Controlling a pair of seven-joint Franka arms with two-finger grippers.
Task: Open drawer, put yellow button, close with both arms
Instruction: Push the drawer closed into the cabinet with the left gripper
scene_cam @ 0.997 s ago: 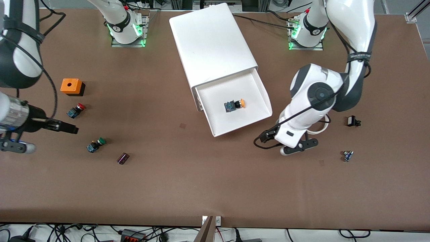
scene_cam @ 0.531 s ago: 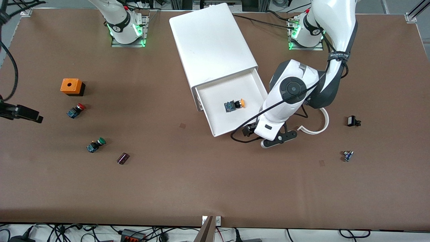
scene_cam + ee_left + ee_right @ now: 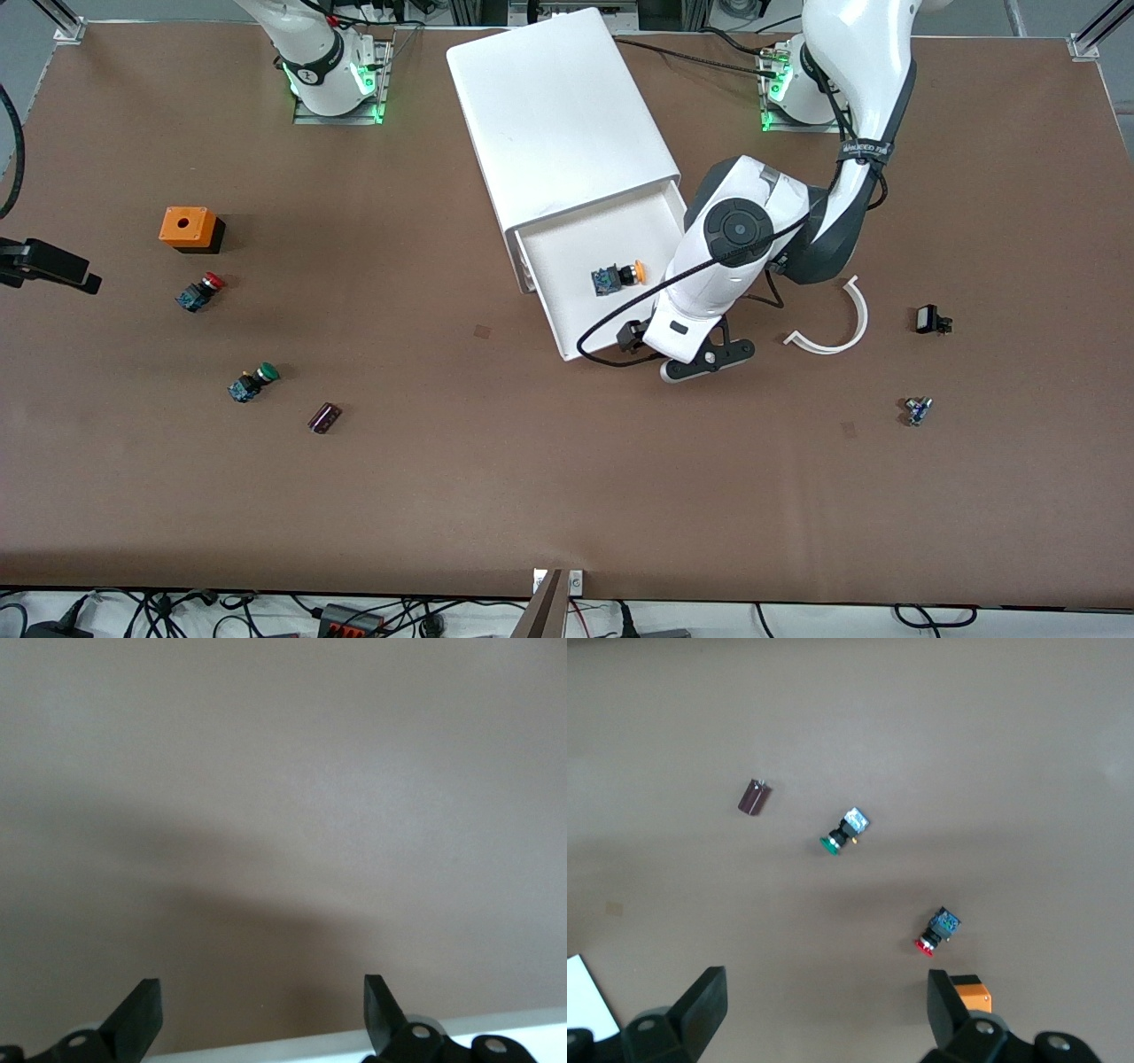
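Top drawer open, yellow button inside; only closing left. Left gripper at drawer's front edge, fingers spread, empty. Right gripper high over table, fingers spread, empty.

The front camera is looking down from high across the table; both wrist cameras are facing its brown surface, the left one closer.
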